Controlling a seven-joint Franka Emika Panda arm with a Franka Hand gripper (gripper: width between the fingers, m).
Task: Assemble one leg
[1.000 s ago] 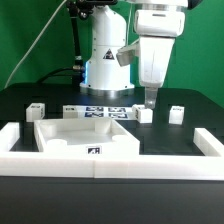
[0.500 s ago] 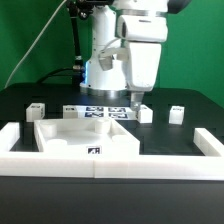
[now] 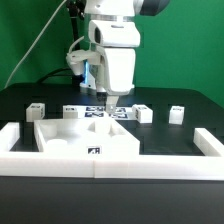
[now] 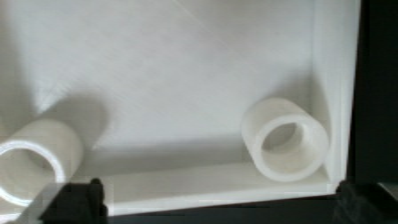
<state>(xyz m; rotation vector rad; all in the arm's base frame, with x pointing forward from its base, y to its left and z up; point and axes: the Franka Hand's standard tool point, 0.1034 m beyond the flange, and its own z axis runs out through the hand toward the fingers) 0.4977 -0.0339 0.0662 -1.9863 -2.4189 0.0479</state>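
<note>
Exterior view: the arm has swung from the exterior view's right to centre frame. Its two-finger gripper point(image 3: 112, 102) now hangs over the far rim of the large white square tray-like part point(image 3: 48, 132) and carries nothing. The small white plastic rectangular leg point(image 3: 145, 114) stands untouched just to the exterior view's right, so pickup seems not yet begun.

Wrist view: the dark fingers point(image 4: 75, 200) are spread wide and empty above the tray floor and its white round sockets point(image 4: 285, 140). The tray wall is close, leaving little room.
</note>
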